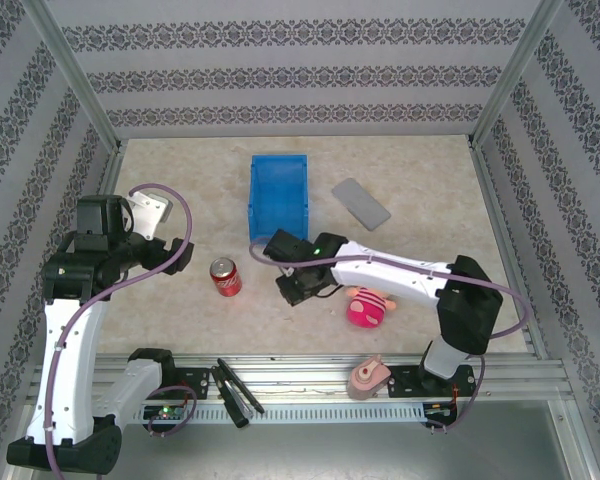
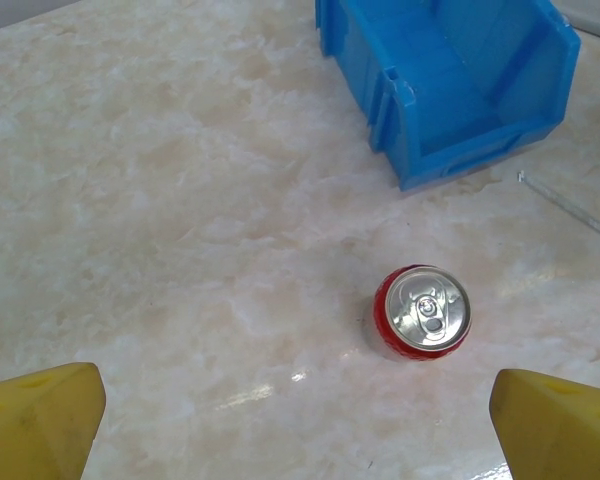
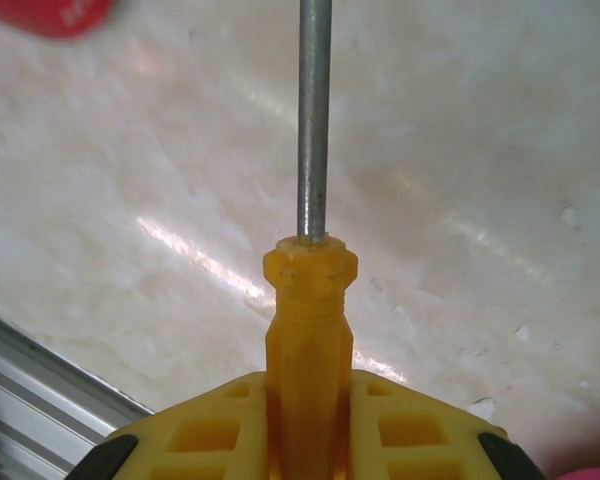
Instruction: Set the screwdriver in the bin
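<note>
The screwdriver (image 3: pixel 309 310) has a yellow-orange handle clamped between the yellow pads of my right gripper (image 3: pixel 310 400), which is shut on it. Its slim metal shaft (image 3: pixel 314 120) points away from the wrist over the marbled table; a stretch of that shaft (image 2: pixel 570 208) shows just below the bin in the left wrist view. The bright blue bin (image 1: pixel 278 197) stands open-topped at the back centre, a little beyond my right gripper (image 1: pixel 298 284). My left gripper (image 2: pixel 298 425) hangs open above the table, left of the bin (image 2: pixel 450 80).
A red soda can (image 1: pixel 225 277) stands upright left of the right gripper, also under the left wrist (image 2: pixel 423 311). A flat grey slab (image 1: pixel 360 202) lies right of the bin. A pink plush toy (image 1: pixel 368 308) sits by the right arm. A black long-handled tool (image 1: pixel 235 391) rests on the front rail.
</note>
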Controlling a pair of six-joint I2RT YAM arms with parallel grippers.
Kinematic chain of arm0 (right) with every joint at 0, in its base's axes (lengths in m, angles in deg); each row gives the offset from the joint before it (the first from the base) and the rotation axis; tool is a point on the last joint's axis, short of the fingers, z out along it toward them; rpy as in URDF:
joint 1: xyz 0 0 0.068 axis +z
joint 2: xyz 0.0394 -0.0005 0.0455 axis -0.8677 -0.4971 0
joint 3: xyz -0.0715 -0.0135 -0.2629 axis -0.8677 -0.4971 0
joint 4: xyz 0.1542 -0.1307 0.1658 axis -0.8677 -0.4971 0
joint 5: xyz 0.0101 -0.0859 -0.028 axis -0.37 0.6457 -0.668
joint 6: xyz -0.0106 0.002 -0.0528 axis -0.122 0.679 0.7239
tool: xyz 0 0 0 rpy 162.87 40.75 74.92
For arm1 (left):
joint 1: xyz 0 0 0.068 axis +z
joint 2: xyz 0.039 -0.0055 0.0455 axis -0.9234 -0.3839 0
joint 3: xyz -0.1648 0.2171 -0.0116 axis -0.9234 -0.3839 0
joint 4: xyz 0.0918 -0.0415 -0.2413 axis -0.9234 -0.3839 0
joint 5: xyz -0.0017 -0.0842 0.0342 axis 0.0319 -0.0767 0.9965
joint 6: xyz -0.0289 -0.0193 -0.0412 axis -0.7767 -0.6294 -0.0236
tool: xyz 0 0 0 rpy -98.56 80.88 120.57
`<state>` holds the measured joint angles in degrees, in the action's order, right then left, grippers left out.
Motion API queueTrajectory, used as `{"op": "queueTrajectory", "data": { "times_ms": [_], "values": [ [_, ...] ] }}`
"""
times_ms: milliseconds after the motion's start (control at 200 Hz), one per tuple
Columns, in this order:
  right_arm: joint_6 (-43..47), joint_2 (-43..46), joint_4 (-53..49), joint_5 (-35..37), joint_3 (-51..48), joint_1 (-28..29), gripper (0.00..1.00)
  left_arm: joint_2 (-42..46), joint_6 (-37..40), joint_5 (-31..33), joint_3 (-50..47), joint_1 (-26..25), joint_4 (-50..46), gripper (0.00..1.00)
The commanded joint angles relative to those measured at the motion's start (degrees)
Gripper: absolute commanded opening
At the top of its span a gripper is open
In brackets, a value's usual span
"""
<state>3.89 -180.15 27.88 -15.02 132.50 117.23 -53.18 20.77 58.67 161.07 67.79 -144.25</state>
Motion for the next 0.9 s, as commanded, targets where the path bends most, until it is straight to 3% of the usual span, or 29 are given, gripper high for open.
{"op": "queueTrajectory", "data": {
  "times_ms": [0,385,894],
  "values": [
    [1.8,0.7,-1.9,-1.7,5.1,-2.5,0.19,0.5,0.9,-1.5,-0.4,-0.4,0.1,0.99],
    [4.4,-10.5,-1.4,-2.6,20.5,-10.1,0.19,0.5,0.1,-3.0,-3.5,-0.4,-0.1,0.99],
    [3.7,-28.8,3.2,6.1,36.8,-15.2,0.20,-1.2,-0.9,-4.1,-1.6,-0.4,-0.5,0.99]
  ]
}}
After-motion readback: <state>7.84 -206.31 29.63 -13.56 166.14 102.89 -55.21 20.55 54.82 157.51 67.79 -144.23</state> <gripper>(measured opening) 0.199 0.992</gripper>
